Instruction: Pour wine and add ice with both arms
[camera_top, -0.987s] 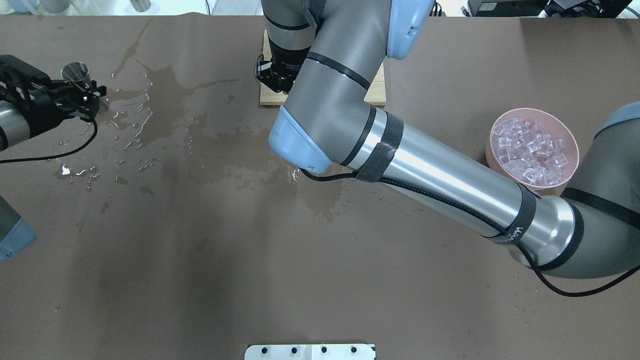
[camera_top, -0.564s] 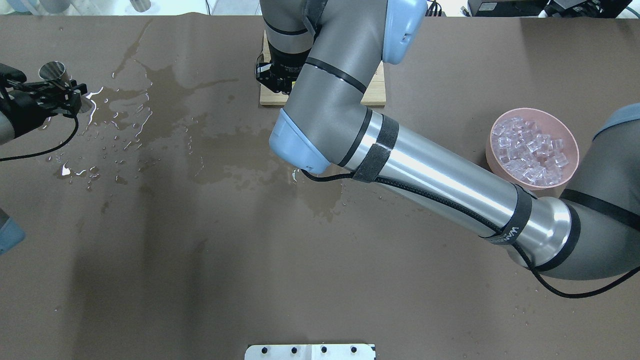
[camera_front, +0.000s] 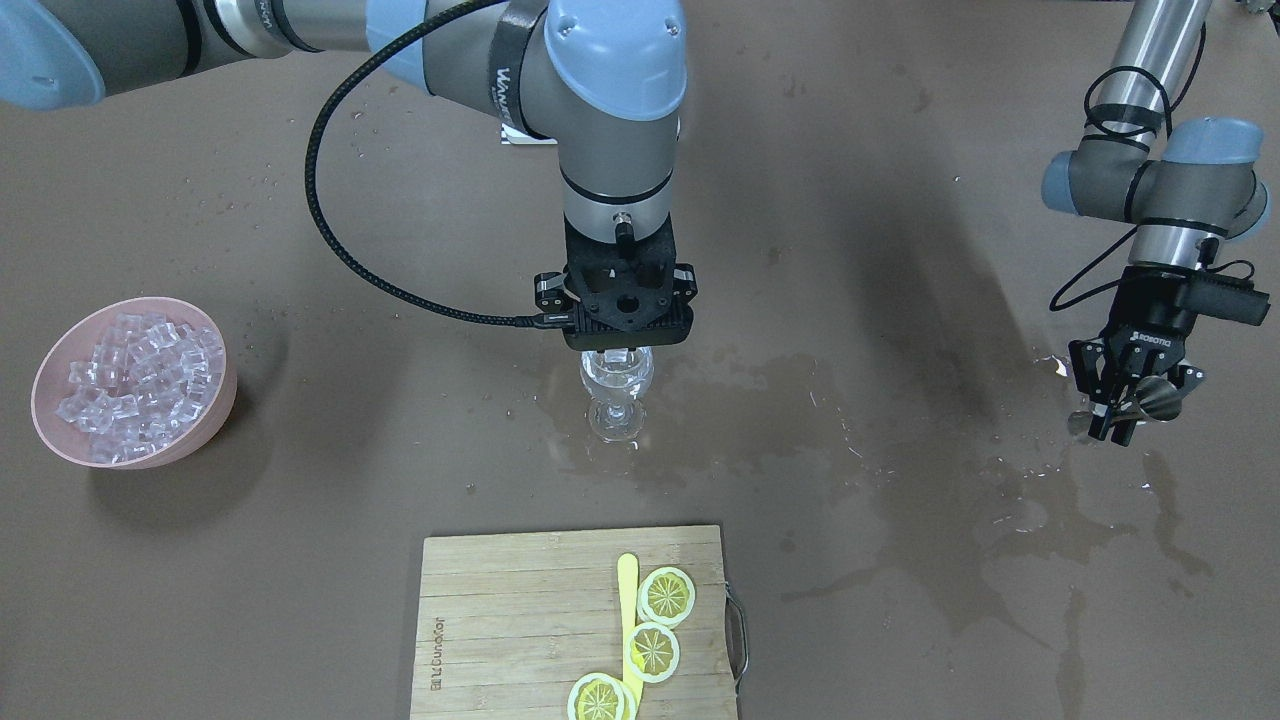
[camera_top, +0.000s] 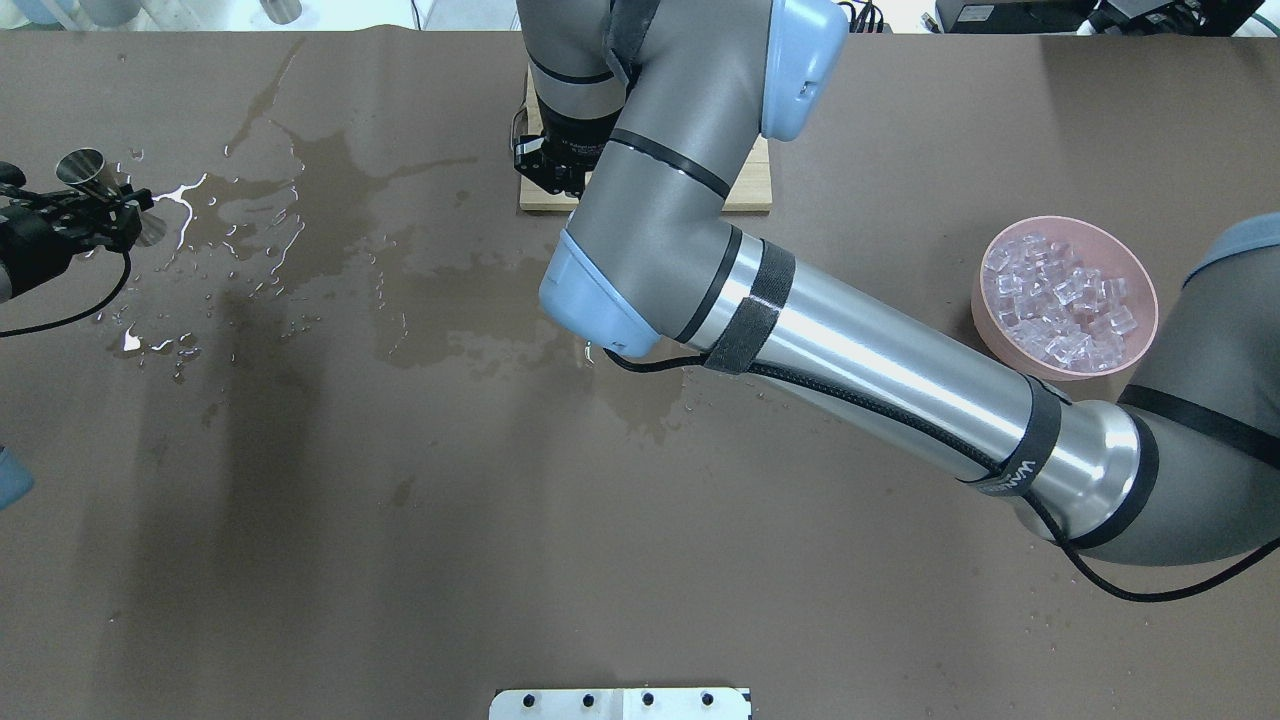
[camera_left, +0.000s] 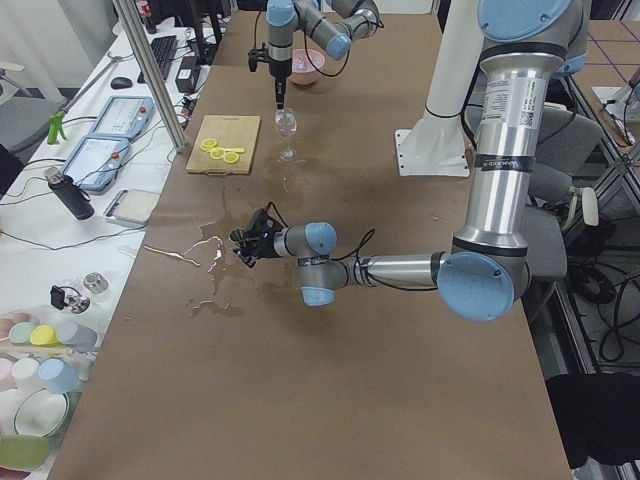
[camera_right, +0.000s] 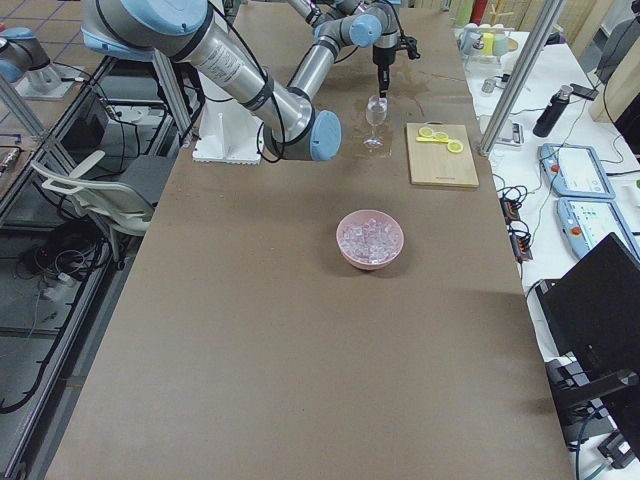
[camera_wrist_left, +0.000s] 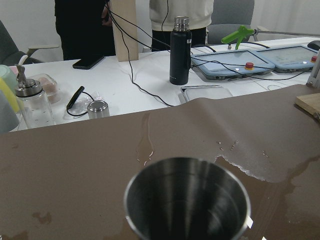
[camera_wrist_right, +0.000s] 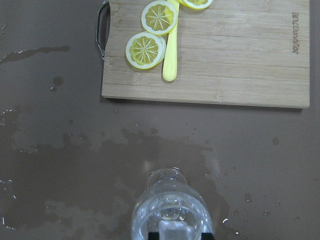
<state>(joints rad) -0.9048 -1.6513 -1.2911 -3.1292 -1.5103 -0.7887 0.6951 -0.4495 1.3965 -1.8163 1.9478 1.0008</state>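
Judged past the pour, icing barely begun: wine (camera_front: 1010, 505) puddled on the surface (camera_front: 300, 600) below the left gripper (camera_front: 1112, 420), full ice bowl (camera_front: 222, 385) well aside of the right gripper (camera_front: 617, 350), glass (camera_front: 615, 415) directly beneath it, empty jigger (camera_wrist_left: 185, 200) clamped in the left, one ice cube (camera_wrist_right: 172, 231) pinched in the right.

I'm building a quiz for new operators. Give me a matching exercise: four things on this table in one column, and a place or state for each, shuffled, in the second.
Things:
1 jigger
2 lemon slices
3 glass
4 bowl

Places or states:
a on the board
b pink, full of ice
c held in the left gripper
d directly under the right gripper

Pairs: 1-c, 2-a, 3-d, 4-b.
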